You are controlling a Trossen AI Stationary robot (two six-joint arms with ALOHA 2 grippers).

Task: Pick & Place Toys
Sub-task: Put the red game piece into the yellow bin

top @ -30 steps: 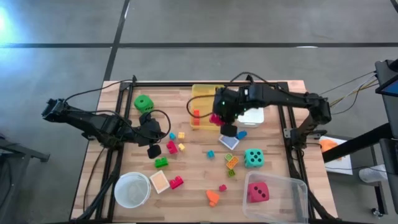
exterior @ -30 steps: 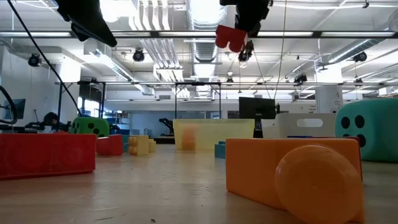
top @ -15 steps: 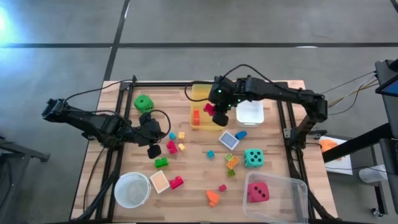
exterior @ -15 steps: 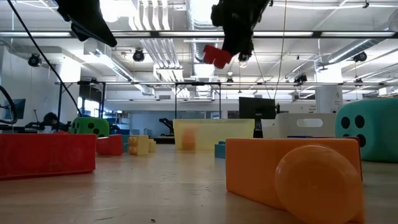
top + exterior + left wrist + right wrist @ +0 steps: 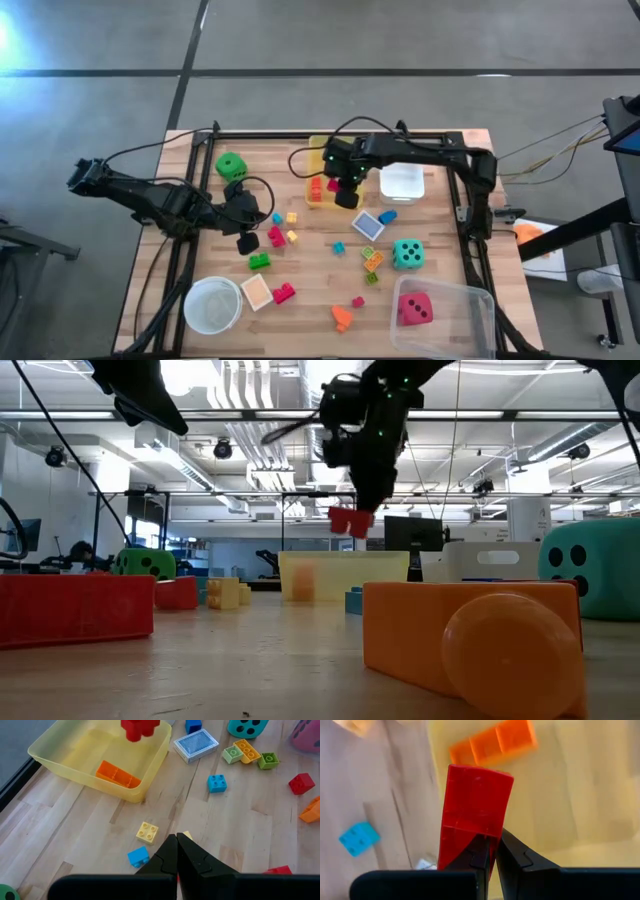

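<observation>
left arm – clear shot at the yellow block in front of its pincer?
Probably yes. In the left wrist view the yellow block lies, with a blue block beside it, just ahead of the left pincer, nothing between them. That pincer is shut and would have to open first. The right pincer is off over the yellow bin.

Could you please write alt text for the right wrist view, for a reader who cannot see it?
The right end effector is shut on a red plastic block, held above a translucent yellow plastic bin containing an orange plastic block. A small blue block lies on the wooden table outside.
</observation>
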